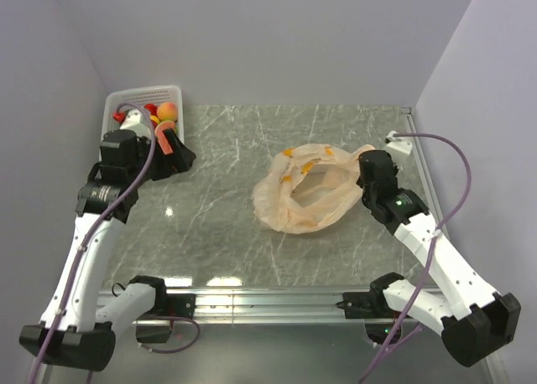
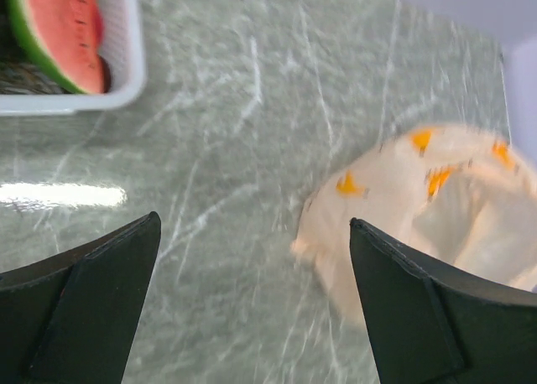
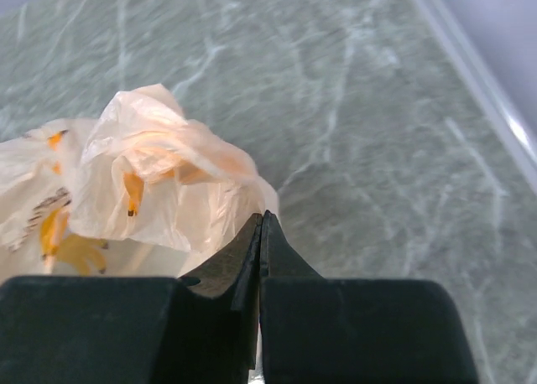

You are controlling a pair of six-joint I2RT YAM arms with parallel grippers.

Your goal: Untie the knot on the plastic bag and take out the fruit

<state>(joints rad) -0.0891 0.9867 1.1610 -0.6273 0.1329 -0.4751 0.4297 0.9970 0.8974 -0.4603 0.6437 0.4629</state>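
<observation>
We see a white slotted plastic basket (image 1: 148, 93) in the far left corner of the grey marbled bench (image 1: 226, 225). It holds the toy fruit: a red-fleshed watermelon wedge with a green rind (image 2: 54, 28) lies against its near wall, and a round red-yellow peach (image 1: 169, 110) sits beside some small red pieces that we cannot make out. The thin, crinkly, pale peach plastic bag with orange printed marks (image 1: 306, 195) lies slack on the bench, right of the middle and nearer the right edge. Its mouth gapes upward and shows pale folded film inside.

The left tool (image 2: 253, 225) hangs just in front of the basket's near right corner. Its two black fingers are spread wide and nothing is between them. The right tool (image 3: 263, 220) is at the bag's right rim, beside a bunched peak of plastic. Its fingers are pressed flat together with the tips against the film. We cannot tell whether any plastic is pinched between them.
</observation>
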